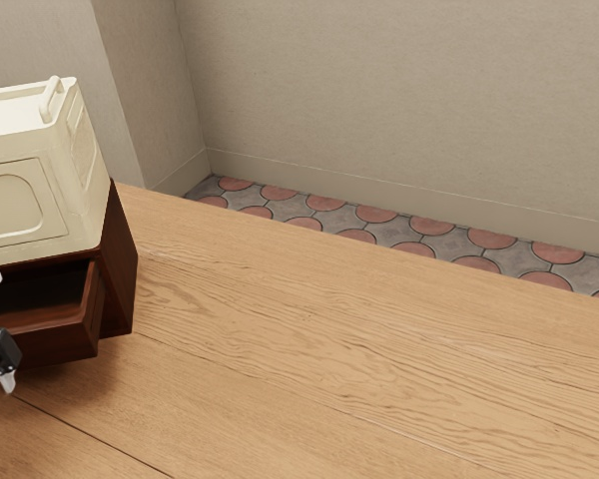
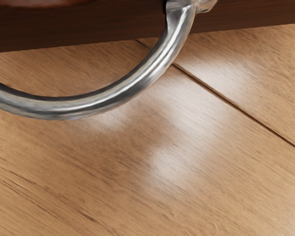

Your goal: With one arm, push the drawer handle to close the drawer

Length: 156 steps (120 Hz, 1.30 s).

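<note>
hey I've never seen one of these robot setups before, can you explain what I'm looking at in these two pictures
This is a computer-simulated robot arm with a grasping hand; you can see part of that hand at the exterior view's left edge. That view comes from a camera at the arm's side. On the wooden table stands a dark wooden cabinet with its drawer partly open and a cream container on top. The wrist view comes from a camera on the hand, looking down past the drawer's curved metal handle. I can't tell whether anything is held. The task is to push the drawer closed.
</note>
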### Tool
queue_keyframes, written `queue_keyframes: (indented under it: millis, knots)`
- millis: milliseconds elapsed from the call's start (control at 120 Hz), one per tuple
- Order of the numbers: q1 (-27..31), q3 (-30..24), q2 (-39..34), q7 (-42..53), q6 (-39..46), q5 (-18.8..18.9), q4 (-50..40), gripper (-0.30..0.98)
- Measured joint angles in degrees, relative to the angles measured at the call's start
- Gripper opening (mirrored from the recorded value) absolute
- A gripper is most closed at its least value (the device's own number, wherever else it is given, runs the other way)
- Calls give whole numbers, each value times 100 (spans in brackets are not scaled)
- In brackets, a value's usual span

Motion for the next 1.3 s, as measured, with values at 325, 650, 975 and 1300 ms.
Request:
queue_keyframes:
  millis: [325, 650, 975, 1300]
  knots:
    - [36, 9, 394, -318, 447, 148, 11, 42]
    - [31, 10, 327, -485, 582, 286, 63, -2]
    - [-14, 208, 973, -590, 836, 360, 324, -10]
    - [-87, 300, 1350, -632, 1147, 367, 657, -10]
